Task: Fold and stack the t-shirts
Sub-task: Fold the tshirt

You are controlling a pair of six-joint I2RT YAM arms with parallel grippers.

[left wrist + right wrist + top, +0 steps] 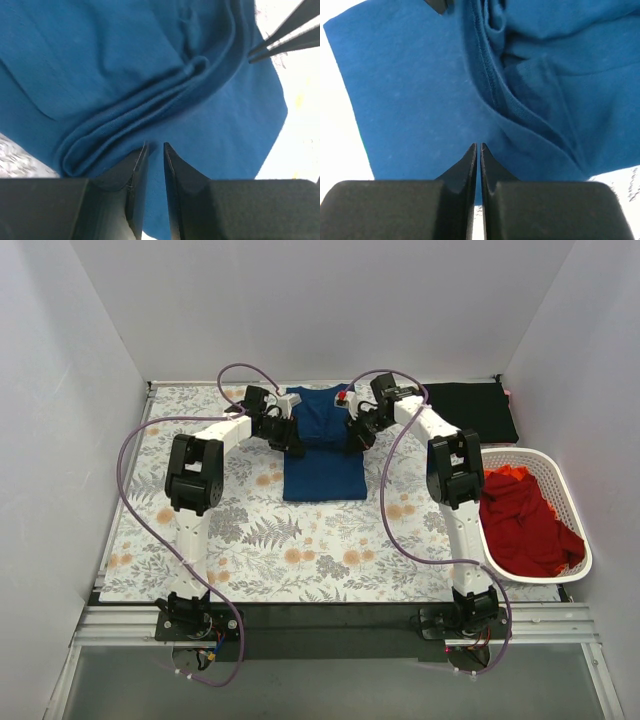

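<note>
Now the flowery table cover lies under everything. At the right sits the white basket, with a red shirt and a bit of orange cloth inside. The blue shirt lies in the middle at the far side, folded into a long strip. A black shirt lies flat in the far right corner.

The left gripper is empty, just over the blue shirt's left side. The right gripper, jaws pressed together, is empty over the right side. I think both should grip and lift together, level, then lay the top over the bottom.

The arms hide the collar. No print shows.
</note>
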